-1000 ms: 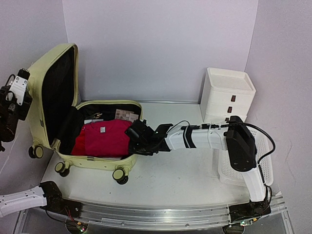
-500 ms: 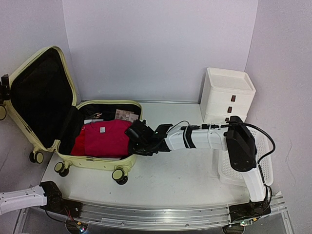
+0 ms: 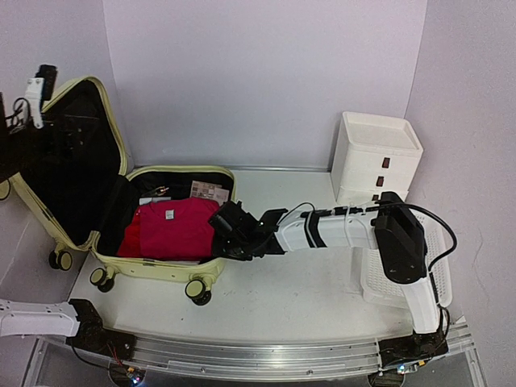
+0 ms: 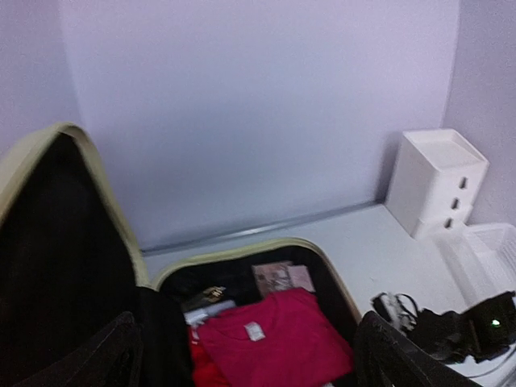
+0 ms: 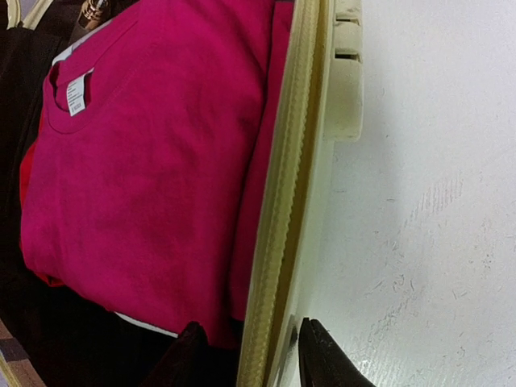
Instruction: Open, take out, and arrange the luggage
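The right pincer (image 5: 250, 347) loosely straddles the open luggage's (image 3: 153, 268) rim, left of the drawers (image 3: 377, 161) on the table (image 3: 306, 290); the left pincer (image 4: 246, 339), wide and empty, should next lift out the shirt (image 3: 173, 226).

The table (image 3: 306, 298) is white and flat. Pale walls stand around three of its sides. The luggage (image 3: 153, 268) sits on the left part of the table. It lies on its back with the lid standing up. Its black-and-cream wheels (image 3: 199, 290) point toward the near edge. A white box with three drawers (image 3: 377, 157) stands in the far right corner, close to the wall. A white mesh basket (image 3: 375, 286) sits just in front of that box. A metal rail (image 3: 266, 355) runs along the near edge. Up close, the table top has small scuff marks beside the luggage.
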Controlling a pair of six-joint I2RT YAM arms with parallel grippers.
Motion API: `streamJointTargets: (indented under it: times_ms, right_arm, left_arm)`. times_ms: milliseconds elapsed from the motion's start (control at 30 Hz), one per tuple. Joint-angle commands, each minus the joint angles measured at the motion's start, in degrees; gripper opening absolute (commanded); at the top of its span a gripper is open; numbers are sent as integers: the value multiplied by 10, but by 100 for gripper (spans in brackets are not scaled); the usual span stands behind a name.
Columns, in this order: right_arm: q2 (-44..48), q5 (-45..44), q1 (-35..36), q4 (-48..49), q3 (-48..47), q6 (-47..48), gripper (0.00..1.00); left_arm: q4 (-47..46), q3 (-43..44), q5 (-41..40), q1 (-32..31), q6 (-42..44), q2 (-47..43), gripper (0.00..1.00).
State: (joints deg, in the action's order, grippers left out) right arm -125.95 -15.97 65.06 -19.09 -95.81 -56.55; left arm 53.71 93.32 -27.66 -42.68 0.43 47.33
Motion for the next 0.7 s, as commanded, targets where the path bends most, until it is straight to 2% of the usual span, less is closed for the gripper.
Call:
streamJointTargets:
  times_ms: [0, 167, 267, 367, 533, 633, 667]
  right_arm:
    - [41, 35, 10, -5, 22, 36, 46]
    - [77, 69, 3, -58, 7, 114, 69]
    - [121, 65, 3, -123, -1, 191, 84]
    - [202, 42, 3, -169, 36, 265, 96]
    - [352, -53, 2, -243, 171, 317, 98]
    - [433, -164, -6, -358, 234, 280, 98]
    - [457, -166, -21, -392, 247, 269, 98]
  left_arm:
    - [4, 23, 196, 0, -91, 57, 91]
    - [-32, -11, 345, 0, -111, 101, 92]
    - [-40, -40, 370, 0, -119, 122, 93]
    - [-55, -77, 371, 0, -126, 127, 95]
    - [-73, -148, 370, 0, -135, 134, 97]
    - [-73, -193, 358, 0, -138, 139, 98]
    - [-73, -207, 357, 0, -138, 141, 98]
